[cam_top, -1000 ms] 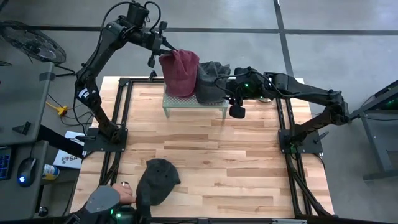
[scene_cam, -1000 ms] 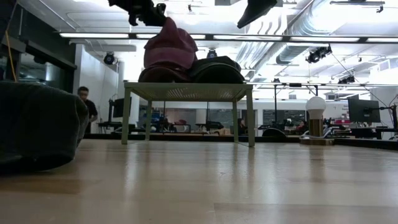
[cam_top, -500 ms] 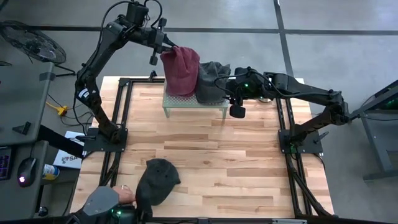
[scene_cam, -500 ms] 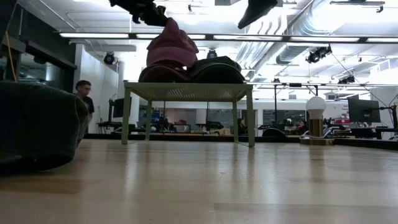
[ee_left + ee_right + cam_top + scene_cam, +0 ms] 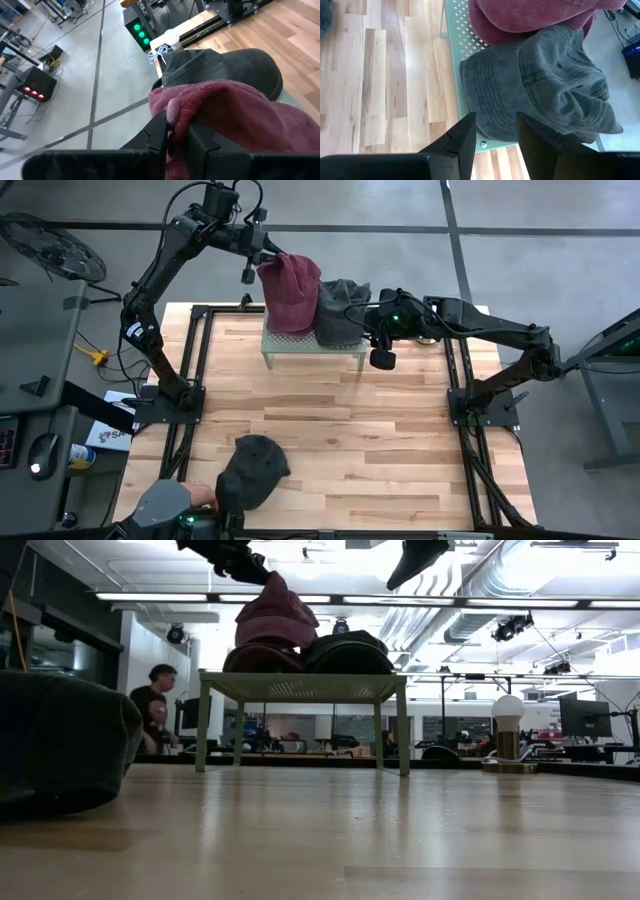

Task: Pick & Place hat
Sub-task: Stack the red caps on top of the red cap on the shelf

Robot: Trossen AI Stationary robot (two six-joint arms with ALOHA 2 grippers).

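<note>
A maroon hat [image 5: 291,295] stands on a small pale-green perforated stand [image 5: 312,347] at the table's far side, next to a grey hat [image 5: 341,310] that lies flat on the stand. My left gripper [image 5: 267,258] is shut on the maroon hat's far top edge. My right gripper [image 5: 497,135] hovers open above the grey hat's [image 5: 540,85] brim without touching it. A third, dark hat [image 5: 252,470] lies at the table's near edge. My left gripper [image 5: 175,135] pinches a bunched fold of the maroon hat's edge [image 5: 173,111] between its two fingers. It comes slanting down from the far left. The hat's top is drawn up to a peak [image 5: 273,580] while its lower part rests on the stand [image 5: 300,685].
A person's hand [image 5: 205,498] is beside the dark hat at the near edge. That dark hat [image 5: 60,740] fills the low view's left. A bare stretch of wooden table [image 5: 340,430] lies between the stand and the dark hat. A person [image 5: 152,720] stands in the room behind.
My right arm and the grey hat on the stand have kept still, while my left gripper has turned and shifted slightly, moving the maroon hat's top a little. The hand at the near edge has drawn back a little beside the dark hat. In the low view, the person in the room behind has walked to the right.
</note>
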